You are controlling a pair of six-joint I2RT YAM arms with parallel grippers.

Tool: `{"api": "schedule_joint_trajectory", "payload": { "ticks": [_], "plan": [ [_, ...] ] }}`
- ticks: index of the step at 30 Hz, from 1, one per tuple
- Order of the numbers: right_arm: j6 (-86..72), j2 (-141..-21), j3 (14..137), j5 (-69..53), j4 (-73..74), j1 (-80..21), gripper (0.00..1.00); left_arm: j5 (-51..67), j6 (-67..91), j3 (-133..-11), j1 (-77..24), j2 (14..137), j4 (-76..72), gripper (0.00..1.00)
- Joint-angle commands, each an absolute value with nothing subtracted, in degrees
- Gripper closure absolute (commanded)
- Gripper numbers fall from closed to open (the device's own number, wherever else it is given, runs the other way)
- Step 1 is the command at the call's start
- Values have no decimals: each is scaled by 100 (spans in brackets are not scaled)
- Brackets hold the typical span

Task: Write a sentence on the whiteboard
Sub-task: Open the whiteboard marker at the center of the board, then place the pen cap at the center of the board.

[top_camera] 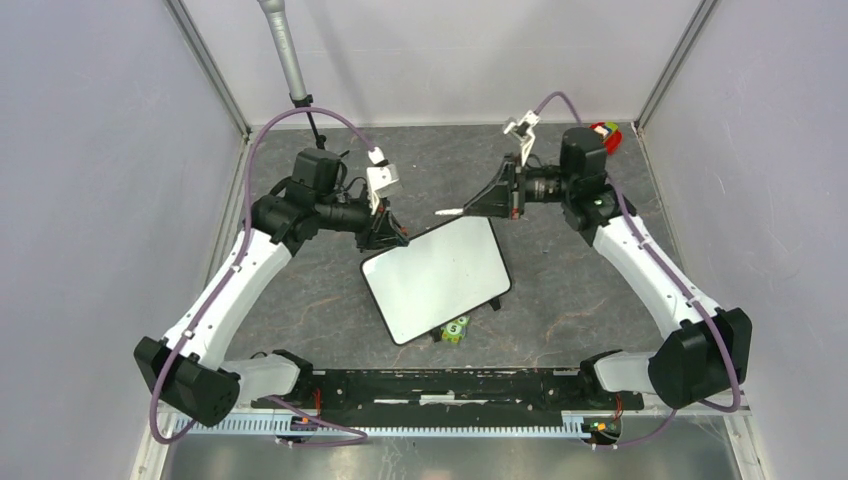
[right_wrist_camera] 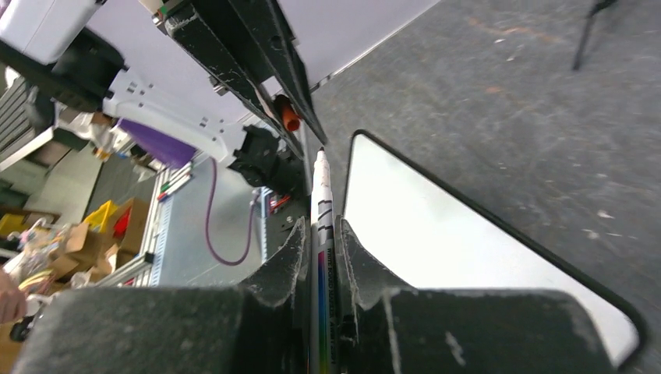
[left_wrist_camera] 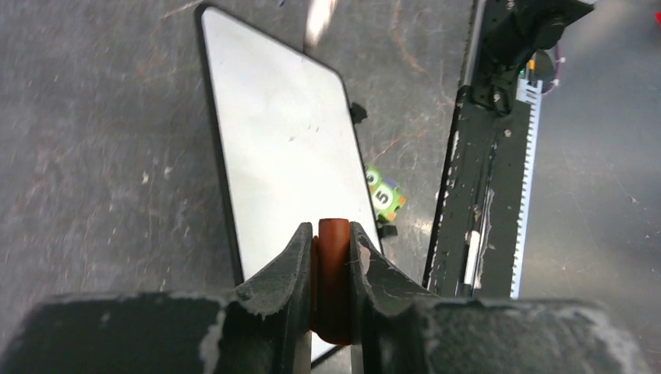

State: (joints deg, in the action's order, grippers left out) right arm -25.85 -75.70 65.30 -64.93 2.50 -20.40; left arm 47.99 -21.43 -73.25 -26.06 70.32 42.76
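– Grey speckled surface [top_camera: 560,300], and the whiteboard [top_camera: 435,275] lies flat in the middle of it, turned askew, its face plain white.
– Left claw [left_wrist_camera: 334,230] is pinching a reddish-brown cap [left_wrist_camera: 334,280], right by the board's far left corner!
– And the right claw [right_wrist_camera: 321,226] is clamped on a white marker pen [right_wrist_camera: 321,195], with the pen pointing across at the left claw, just past the board's far edge.
– Spot the green block [top_camera: 455,328] marked 5, sitting just beside the near edge.
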Motion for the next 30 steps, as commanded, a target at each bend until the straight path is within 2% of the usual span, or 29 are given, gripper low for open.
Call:
{"api": "schedule_joint_trajectory", "payload": {
  "ticks": [1, 6, 13, 19, 26, 30],
  "plan": [
    [-1750, -7536, 7049, -6755, 1138, -1479, 100, 4677, -2553, -7317, -2015, 6767, 4818, 98],
    [-751, -7497, 7309, -6566, 2173, -1233, 100, 4540, -2620, -6981, -1015, 6426, 4993, 98],
    [227, -7483, 7356, -6369, 3026, -1235, 100, 3160, -2645, -6282, 473, 6407, 5260, 96],
    [624, -7393, 7133, -6239, 3226, -1230, 100, 1545, -2941, -5327, 536, 6767, 4947, 87],
    [404, -7283, 6750, -6245, 2903, -1239, 100, 953, -2818, -4861, 499, 7521, 3835, 84],
    [412, -7162, 6519, -6201, 2863, -1239, 100, 916, -2616, -4857, 386, 8017, 3463, 79]
  ]
}}
